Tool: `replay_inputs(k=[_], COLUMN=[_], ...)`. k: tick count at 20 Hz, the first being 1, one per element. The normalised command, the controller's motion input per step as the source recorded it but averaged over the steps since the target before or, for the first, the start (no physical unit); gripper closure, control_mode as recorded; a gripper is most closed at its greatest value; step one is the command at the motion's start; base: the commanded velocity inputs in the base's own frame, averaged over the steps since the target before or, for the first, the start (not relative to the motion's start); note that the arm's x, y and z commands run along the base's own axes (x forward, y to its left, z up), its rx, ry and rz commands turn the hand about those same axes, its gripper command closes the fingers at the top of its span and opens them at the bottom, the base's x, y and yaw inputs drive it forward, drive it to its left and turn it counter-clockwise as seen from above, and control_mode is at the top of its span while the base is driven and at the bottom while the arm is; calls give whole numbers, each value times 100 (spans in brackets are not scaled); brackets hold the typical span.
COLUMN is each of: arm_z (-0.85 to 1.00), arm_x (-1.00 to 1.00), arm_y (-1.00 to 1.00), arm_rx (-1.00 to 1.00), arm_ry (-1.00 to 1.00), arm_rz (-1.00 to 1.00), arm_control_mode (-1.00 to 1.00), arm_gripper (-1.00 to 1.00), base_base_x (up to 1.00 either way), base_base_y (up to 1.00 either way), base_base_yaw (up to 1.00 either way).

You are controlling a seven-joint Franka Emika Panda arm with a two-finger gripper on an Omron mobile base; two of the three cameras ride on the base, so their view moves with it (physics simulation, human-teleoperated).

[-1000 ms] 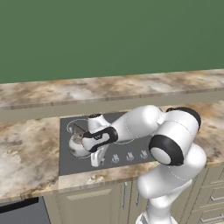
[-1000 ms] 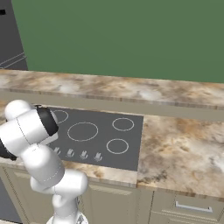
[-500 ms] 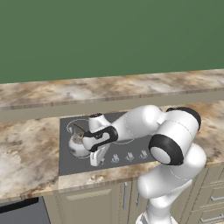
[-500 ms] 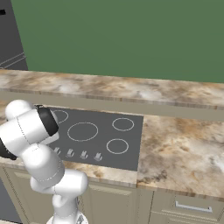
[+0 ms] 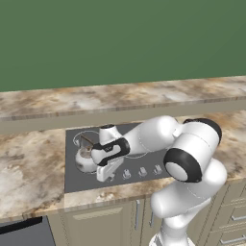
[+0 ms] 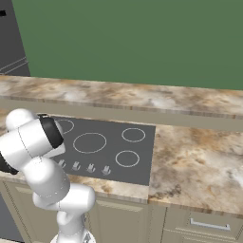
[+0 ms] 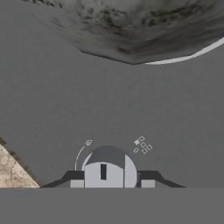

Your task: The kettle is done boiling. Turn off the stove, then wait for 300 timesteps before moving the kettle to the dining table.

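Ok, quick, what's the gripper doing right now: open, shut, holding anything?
Gripper: closed on a stove knob, one finger on each side of it; it is not holding the kettle.

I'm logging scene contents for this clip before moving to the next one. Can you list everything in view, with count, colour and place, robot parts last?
kettle: one, silvery, on the stove's front-left burner, beside the hand.
stove: one, dark grey with white burner rings, set into the counter.
stove knobs: a row of small silver ones along the stove's front edge; one sits between the jaws in the hand view.
counter: one, beige-brown marble, around the stove.
dining table: one raised marble slab, behind the stove.
cabinets: beige, under the counter.
wall: green, behind.
arm: one, white with dark joints.
gripper: one, jaws straddling a left-end knob.
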Motion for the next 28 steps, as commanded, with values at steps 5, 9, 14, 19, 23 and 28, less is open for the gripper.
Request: replay_inputs(k=[5,9,14,19,23,28], arm_z=[-7,-10,-11,-10,-15,-19], arm_x=[-16,-14,-10,-11,-11,-9], arm_y=[0,0,0,0,0,0], arm_rx=[0,0,0,0,0,0], arm_ry=[1,2,4,6,7,8], arm_rz=[-21,-22,-22,-24,-24,-24], arm_control_mode=[-100,-100,-100,-100,-100,-100], arm_gripper=[100,100,100,100,100,100], base_base_x=[0,0,0,0,0,0], base_base_y=[0,0,0,0,0,0], base_base_yaw=[0,0,0,0,0,0])
